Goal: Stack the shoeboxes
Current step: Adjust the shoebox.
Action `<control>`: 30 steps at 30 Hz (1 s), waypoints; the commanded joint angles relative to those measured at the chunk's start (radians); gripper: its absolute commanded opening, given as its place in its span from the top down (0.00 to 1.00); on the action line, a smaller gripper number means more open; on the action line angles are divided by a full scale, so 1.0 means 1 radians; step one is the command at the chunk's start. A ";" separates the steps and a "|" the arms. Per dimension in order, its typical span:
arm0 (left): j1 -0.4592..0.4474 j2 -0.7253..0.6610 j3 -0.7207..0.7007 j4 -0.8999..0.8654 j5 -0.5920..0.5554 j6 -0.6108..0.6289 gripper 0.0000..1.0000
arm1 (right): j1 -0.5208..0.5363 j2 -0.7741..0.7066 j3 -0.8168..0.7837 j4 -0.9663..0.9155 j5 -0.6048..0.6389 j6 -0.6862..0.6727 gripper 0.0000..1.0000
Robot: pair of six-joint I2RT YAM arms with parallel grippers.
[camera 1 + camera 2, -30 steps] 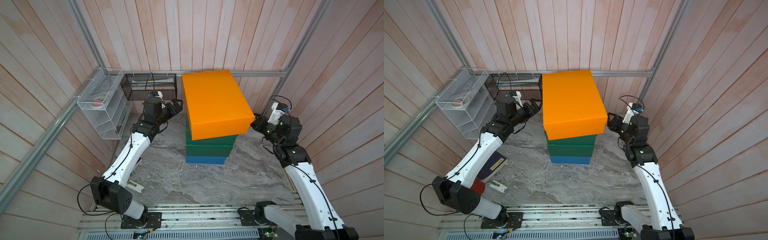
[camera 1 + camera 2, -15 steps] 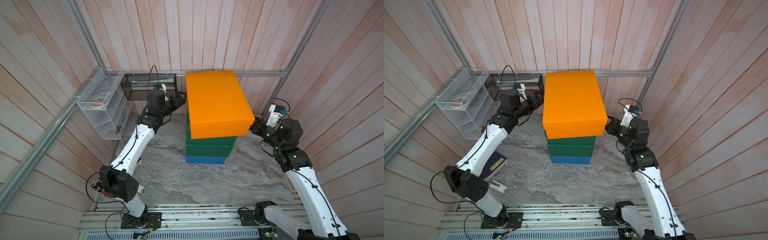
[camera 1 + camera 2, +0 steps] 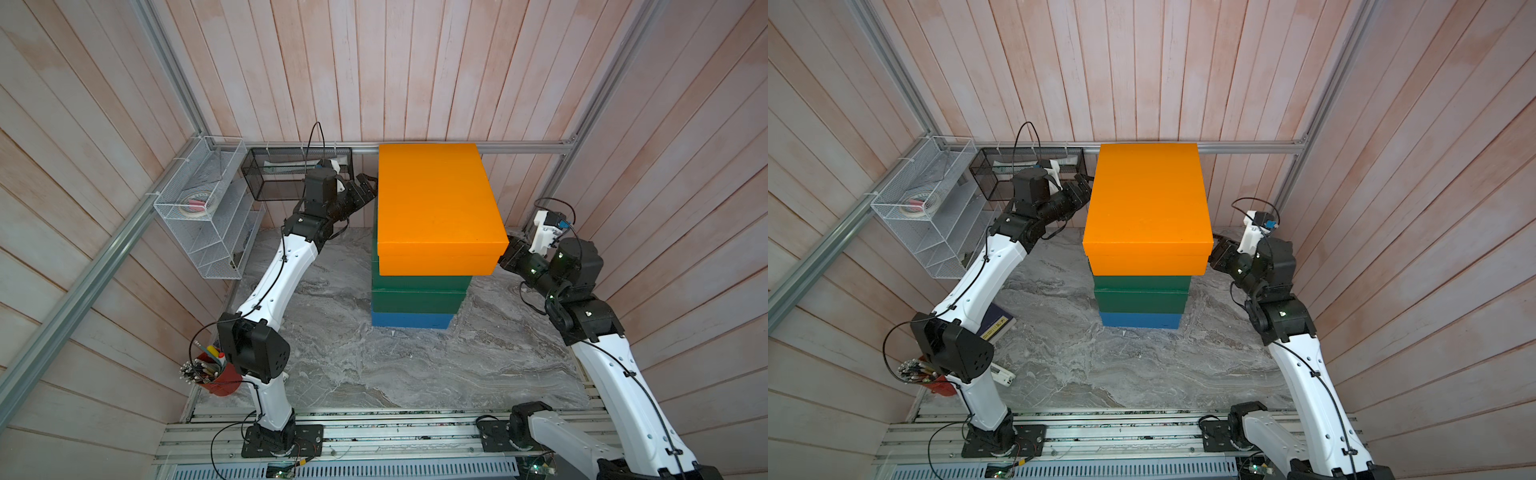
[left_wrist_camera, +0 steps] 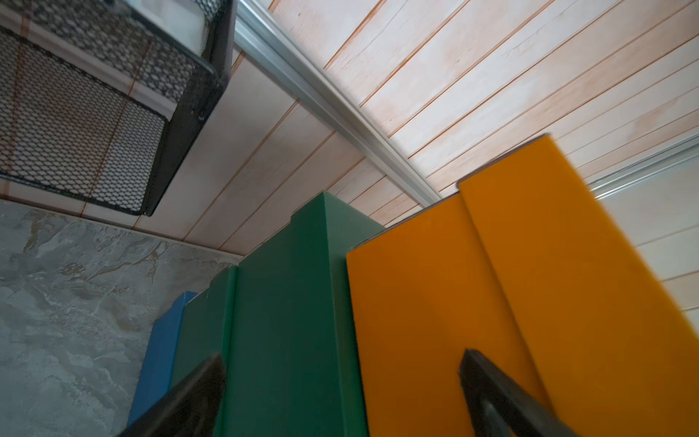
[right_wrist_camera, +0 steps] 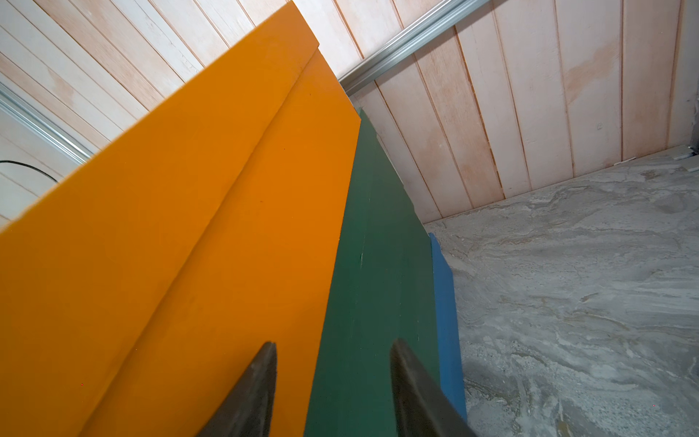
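We see L gripper (image 3: pixel 367 189) spread wide, empty, beside orange box (image 3: pixel 436 199), prob. to square it up. Stack sits mid-surface (image 3: pixel 374 374) nr back edge: blue box (image 3: pixel 411 320), two green boxes (image 3: pixel 419 301), orange on top. R gripper (image 3: pixel 507 253), jaws part-spread, empty, at its near-right corner as a stop, we think.

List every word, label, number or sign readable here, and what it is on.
No text here can be read.
Yellow label on the dark book: print too small to read.
Orange shoebox, upper green shoebox, lower green shoebox, blue shoebox: plain, no print visible.
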 commanded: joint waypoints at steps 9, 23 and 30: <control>0.020 0.056 0.078 -0.027 0.019 0.006 0.00 | 0.020 0.088 0.083 0.067 -0.038 -0.006 0.50; 0.031 -0.247 -0.301 0.028 -0.032 -0.003 0.00 | 0.004 0.122 0.152 0.038 0.049 -0.103 0.49; -0.010 -0.366 -0.475 0.090 0.001 -0.052 0.00 | 0.003 0.137 0.139 0.079 0.010 -0.078 0.49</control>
